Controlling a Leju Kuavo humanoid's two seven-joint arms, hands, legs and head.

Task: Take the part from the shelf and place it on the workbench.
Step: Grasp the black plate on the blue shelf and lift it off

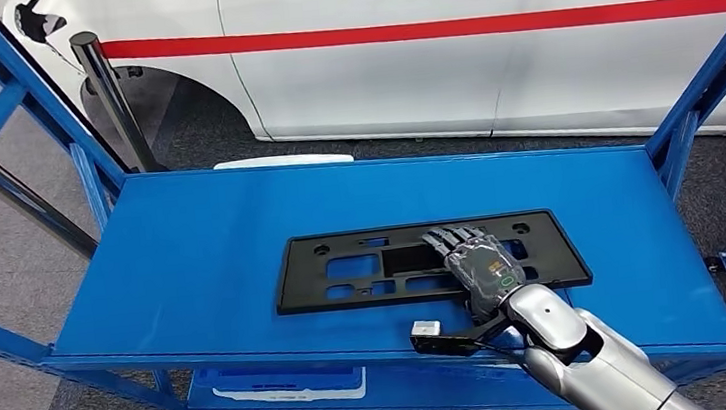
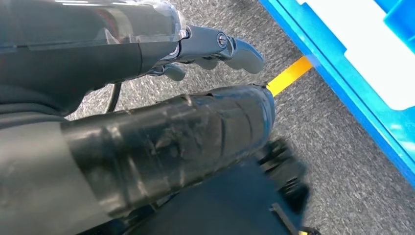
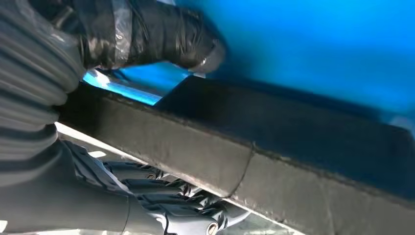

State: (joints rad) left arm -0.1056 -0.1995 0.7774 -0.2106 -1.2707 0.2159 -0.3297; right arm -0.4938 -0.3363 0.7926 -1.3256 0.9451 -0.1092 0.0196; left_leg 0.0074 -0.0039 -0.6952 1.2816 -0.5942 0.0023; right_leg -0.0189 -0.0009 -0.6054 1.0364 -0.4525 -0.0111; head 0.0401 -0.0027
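Item: black plastic mounting plate, flat, rectangular, with several cut-outs, lay on the blue shelf deck, slightly toward 4 o'clock of the deck's middle and parallel to its front edge. Right hand lay on top of the plate just toward 4 o'clock of its middle, fingers extended over the upper face; in the right wrist view the thumb sat on one face of the plate's edge and the darker fingers on the other, so the hand appeared to pinch the part across its rim. Left hand hung low beside the rack over grey carpet, fingers loosely curled with nothing in them. Handling note, as a judgement: the hold sat a little off the plate's middle, so the longer free end toward 9 o'clock would likely sag or swing on lifting; a firm pinch, a slow level lift clear of the deck lip, and care past the blue uprights would suit. Workbench not seen here. Surroundings: white car with red stripe at 12 o'clock; yellow floor tape. Markings: no legible writing or brand; a small coloured marking on the back of the right hand was too small to read.
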